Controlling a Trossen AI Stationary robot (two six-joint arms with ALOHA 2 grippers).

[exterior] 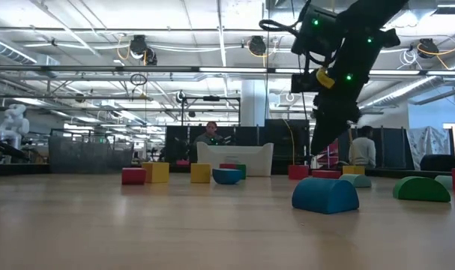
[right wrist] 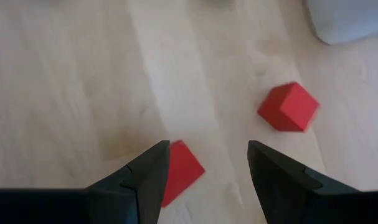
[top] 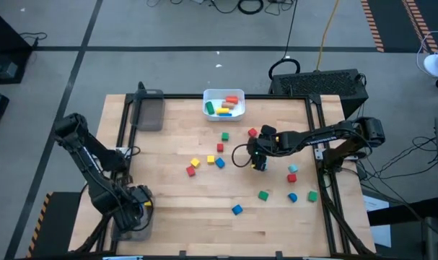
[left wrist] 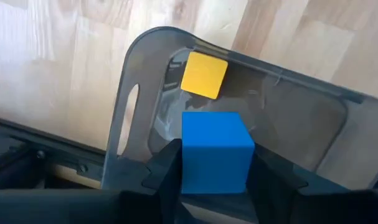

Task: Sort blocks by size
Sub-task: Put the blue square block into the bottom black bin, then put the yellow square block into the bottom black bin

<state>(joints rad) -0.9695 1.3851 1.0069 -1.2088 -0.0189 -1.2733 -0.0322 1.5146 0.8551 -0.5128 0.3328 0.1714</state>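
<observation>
My left gripper [left wrist: 215, 148] is at the table's near left corner, opening around a blue cube [left wrist: 215, 140] over a clear grey tray [left wrist: 129, 74]. A yellow cube [left wrist: 205, 74] lies on that tray's floor. My right gripper [right wrist: 207, 146] stands open and slanting down over the table's middle right [top: 258, 160]. A red block [right wrist: 184, 167] lies on the wood just beside one of its fingers, and a red cube [right wrist: 288, 107] lies farther off. Several more coloured blocks lie loose on the table, such as a green one [top: 263, 195] and a blue one [top: 237, 209]. My left gripper has two opposite side faces [left wrist: 190, 168] of the blue cube between its two fingers. The fingers point down from above. The cube sits level, its top face up, inside the tray's outline. Its underside does not touch the tray floor.
A white bin [top: 224, 104] with several blocks stands at the far edge's middle. A second grey tray [top: 150, 112] stands at the far left. A blue half-round block [exterior: 324, 195] lies near the low camera. People sit beyond the table.
</observation>
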